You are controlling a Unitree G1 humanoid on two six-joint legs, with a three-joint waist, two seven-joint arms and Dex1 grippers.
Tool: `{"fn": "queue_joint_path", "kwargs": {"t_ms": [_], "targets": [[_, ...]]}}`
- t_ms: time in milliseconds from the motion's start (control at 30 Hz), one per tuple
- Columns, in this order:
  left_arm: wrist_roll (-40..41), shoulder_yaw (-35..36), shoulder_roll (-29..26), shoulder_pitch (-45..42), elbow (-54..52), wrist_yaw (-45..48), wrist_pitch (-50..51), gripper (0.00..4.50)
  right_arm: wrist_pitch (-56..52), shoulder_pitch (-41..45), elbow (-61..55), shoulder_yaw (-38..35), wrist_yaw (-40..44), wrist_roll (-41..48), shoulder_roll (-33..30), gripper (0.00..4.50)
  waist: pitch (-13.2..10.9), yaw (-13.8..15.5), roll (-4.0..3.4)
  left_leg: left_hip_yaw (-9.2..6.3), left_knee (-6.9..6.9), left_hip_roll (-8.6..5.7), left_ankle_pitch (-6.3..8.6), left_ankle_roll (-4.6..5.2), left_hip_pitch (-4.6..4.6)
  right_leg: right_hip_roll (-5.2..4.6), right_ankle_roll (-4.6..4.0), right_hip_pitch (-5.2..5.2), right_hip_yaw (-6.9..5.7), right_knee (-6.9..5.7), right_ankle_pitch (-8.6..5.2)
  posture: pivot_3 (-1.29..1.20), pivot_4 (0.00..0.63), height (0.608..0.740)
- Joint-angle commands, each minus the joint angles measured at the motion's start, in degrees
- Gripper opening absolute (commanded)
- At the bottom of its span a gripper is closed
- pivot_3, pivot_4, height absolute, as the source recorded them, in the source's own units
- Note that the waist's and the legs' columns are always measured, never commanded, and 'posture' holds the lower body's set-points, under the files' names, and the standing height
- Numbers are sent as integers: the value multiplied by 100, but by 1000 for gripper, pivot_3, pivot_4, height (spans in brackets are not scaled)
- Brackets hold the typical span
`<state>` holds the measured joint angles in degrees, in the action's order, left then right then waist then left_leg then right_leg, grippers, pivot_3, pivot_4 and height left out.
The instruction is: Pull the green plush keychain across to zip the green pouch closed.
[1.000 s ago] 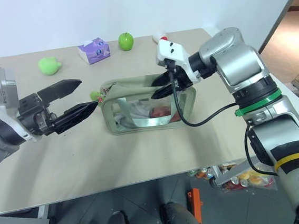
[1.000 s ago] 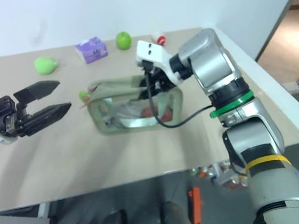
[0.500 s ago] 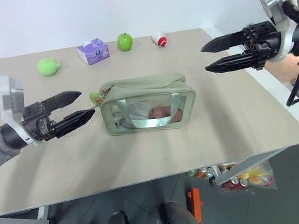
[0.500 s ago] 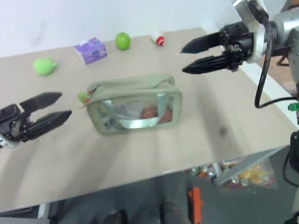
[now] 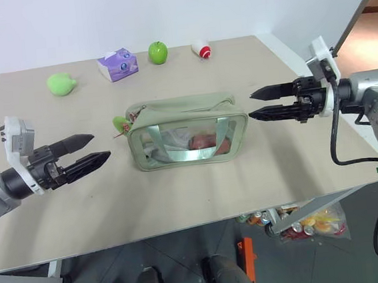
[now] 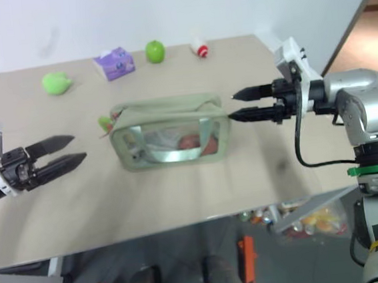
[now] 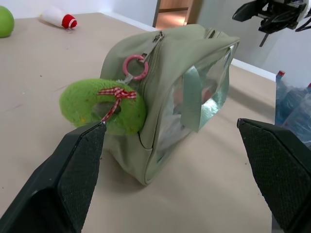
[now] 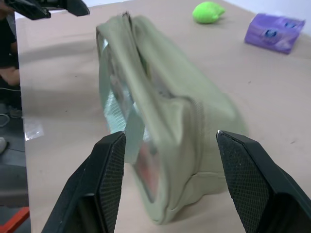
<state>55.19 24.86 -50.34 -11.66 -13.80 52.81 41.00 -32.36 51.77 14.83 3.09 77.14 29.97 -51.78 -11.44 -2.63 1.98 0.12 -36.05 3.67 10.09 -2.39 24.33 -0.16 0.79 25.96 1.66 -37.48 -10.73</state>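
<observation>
A pale green pouch point(image 5: 187, 132) sits mid-table point(image 5: 181, 196) between two level, facing grippers. The left gripper point(image 5: 91, 150) hangs short of the pouch's near end, jaws wide apart and empty; the green plush keychain point(image 7: 103, 106) dangles from the zipper pull just ahead of them. The right gripper point(image 5: 261, 104) hovers at the far end, jaws partly open and holding nothing, the pouch's end just ahead of them. The plush looks soft, light and squashy, probably best pinched across its ring, while the floppy pouch may slide unless braced.
</observation>
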Motion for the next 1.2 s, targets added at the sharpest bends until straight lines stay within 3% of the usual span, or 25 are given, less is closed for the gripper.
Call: {"fn": "queue_joint_path", "kwargs": {"t_ms": [33,567,667,800,833,900,1200], "targets": [[52,110,17,-44,-135,12,-21,4500,-12,99,-227,-198,-60,-30,33,3052,0,0,0,0,0,0,0,0,0,0,0,-1,0,0,0,0,150,740],[94,223,150,47,-313,-170,43,4500,509,191,70,285,-353,-1071,684,3052,1,0,1,0,-3,0,0,0,0,0,4,-1,1,0,2,0,150,740],[102,309,195,103,-277,-232,31,4500,484,235,114,252,-330,-1061,758,2503,1,-2,1,1,-3,0,0,0,0,0,4,-3,1,0,2,0,150,740],[187,397,284,68,-165,-366,47,4500,483,199,50,215,-263,-1028,786,1149,1,-1,1,-1,-3,0,0,0,0,1,4,-2,1,0,3,0,150,740],[240,451,349,13,-44,-457,57,4500,455,174,-8,198,-232,-984,788,483,1,-1,1,-1,-3,0,0,0,0,1,4,-2,1,0,3,0,150,740],[270,488,436,-105,231,-631,97,4500,401,142,-90,170,-212,-944,795,53,1,-1,1,0,-3,0,0,0,0,0,4,-3,2,0,3,0,150,740],[-1074,-779,539,-966,1674,-1367,239,4500,285,-3,-332,111,-148,-850,774,21,2,7,2,-2,-12,0,-1,1,-3,2,12,-10,2,-1,11,0,150,740]]}}
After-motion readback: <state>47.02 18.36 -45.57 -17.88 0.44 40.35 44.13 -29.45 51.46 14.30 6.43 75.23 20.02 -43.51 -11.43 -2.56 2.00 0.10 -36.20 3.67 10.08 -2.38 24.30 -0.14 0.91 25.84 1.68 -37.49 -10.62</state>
